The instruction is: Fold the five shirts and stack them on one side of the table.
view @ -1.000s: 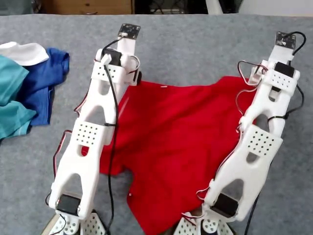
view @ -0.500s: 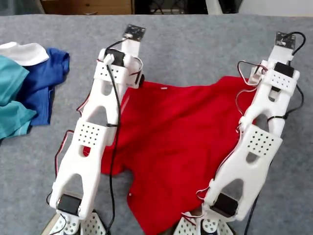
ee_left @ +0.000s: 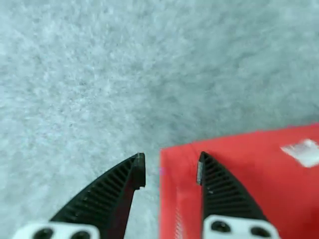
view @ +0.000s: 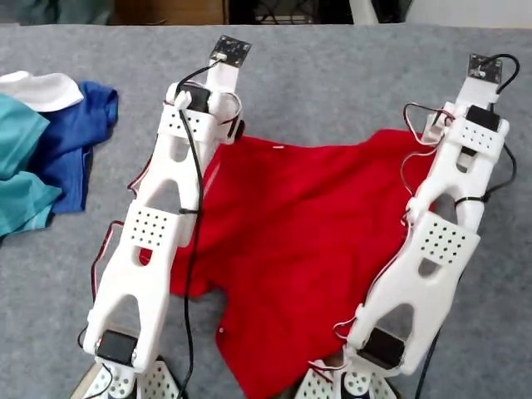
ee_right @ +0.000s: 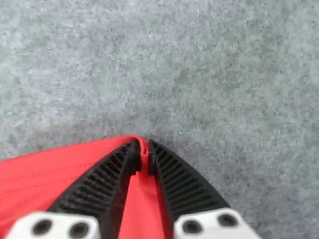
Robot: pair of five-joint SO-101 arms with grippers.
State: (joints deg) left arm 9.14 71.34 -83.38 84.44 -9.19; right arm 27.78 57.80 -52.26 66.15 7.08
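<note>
At the far left of your grey table [view: 332, 75] lies a loose heap of shirts: a teal shirt [view: 21, 166] nearest the edge, a blue shirt [view: 75, 141] beside and partly under it, and a white shirt [view: 41, 87] on the far side of both. Your left gripper [ee_left: 171, 164] hangs over the red shirt [view: 307, 233] at its far left corner, fingers spread, one over bare table and the other over the cloth, with the corner's edge between them. The red shirt lies spread and rumpled between your two arms, well apart from the heap. Your right gripper [ee_right: 143, 149] is pinched on the red shirt's far right corner.
</note>
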